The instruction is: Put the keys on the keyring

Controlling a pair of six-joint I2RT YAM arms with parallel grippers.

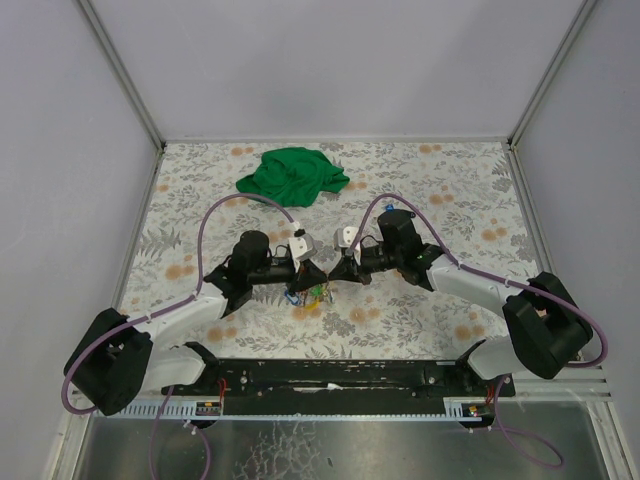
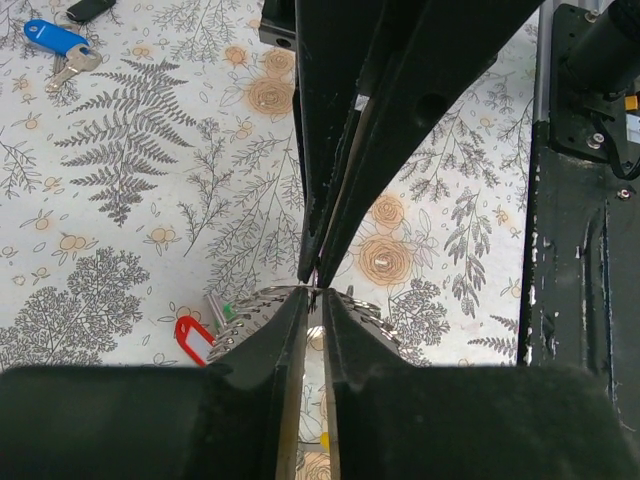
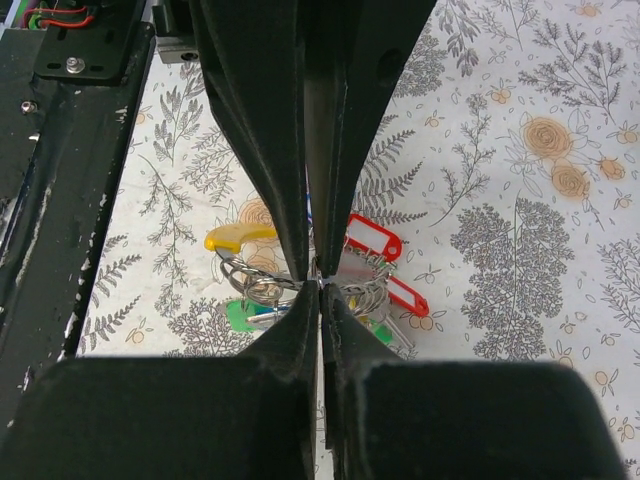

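Observation:
The keyring [image 3: 258, 283], a thin grey wire loop, hangs between both grippers just above the table. Several keys hang on it in a bunch [image 1: 310, 293]: a yellow key [image 3: 234, 238], a green key [image 3: 240, 316] and two red tags [image 3: 376, 236]. My left gripper [image 1: 314, 272] and right gripper [image 1: 333, 272] meet tip to tip over the bunch. In the left wrist view my left gripper [image 2: 313, 293] is easing open around the wire. In the right wrist view my right gripper [image 3: 320, 288] pinches the same wire. A blue key [image 2: 52, 38] lies loose on the table, apart.
A crumpled green cloth [image 1: 292, 175] lies at the back of the flower-patterned table. A red tag [image 2: 190, 336] shows below the left fingers. The black base rail [image 1: 330, 375] runs along the near edge. Grey walls close in the table.

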